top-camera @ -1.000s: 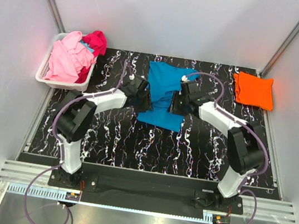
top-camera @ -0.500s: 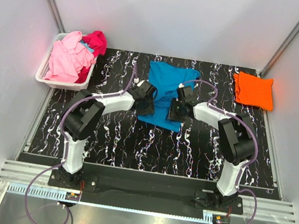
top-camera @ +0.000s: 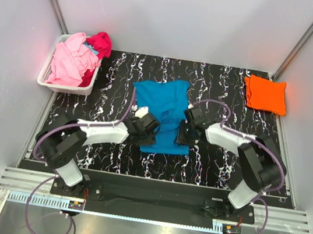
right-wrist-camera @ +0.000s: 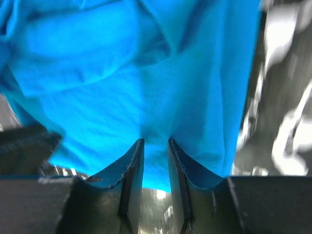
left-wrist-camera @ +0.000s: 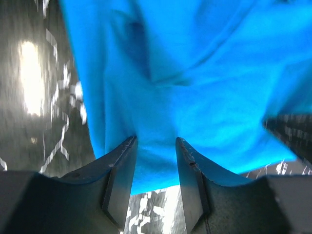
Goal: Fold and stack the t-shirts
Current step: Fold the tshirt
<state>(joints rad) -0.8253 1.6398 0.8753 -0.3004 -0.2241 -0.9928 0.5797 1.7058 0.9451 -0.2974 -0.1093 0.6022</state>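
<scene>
Right of the basket (top-camera: pixel 44 74), the turquoise t-shirt (top-camera: pixel 161 103) lies rumpled on the table (top-camera: pixel 105 142). Left gripper (left-wrist-camera: pixel 155 142) and right gripper (right-wrist-camera: pixel 155 141) each press on it by its near hem. The orange t-shirt (top-camera: pixel 265 94) lies folded, farther right of the basket.

Turquoise tee (top-camera: pixel 161 103), rumpled (orange tee (top-camera: pixel 265 94) folded)

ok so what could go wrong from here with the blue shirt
1. The left gripper and right gripper each only press on the cloth by the near edge of the blue t-shirt, so it might slip out on a pull.
2. The cloth between them is creased and bunched, so a fold from here would likely come out crooked.
</scene>
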